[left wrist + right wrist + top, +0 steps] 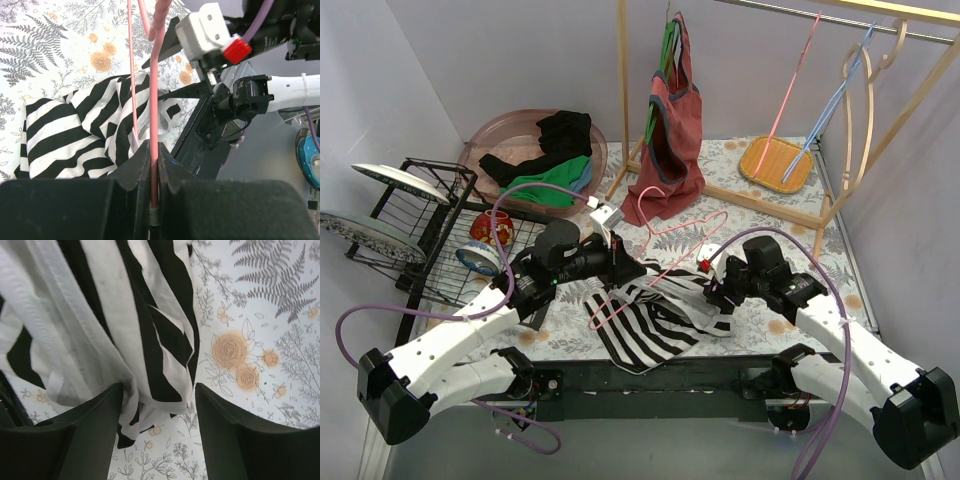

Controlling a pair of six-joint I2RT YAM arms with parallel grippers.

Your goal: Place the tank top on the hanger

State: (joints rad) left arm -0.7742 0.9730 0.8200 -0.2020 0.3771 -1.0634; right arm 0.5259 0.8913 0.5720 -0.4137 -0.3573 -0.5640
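One red top [675,130] hangs just behind the pink hanger [155,125].

Light: bright, even, diffuse, fr. overhead.
Shadows: soft, faint.
Top view: sharp, slight edge distortion.
Wrist views: near fingers [85,440] dark, blurred.

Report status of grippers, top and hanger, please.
Left gripper shut on hanger. Right gripper open, top between fingers. Top crumpled on table. No obstacle seen.
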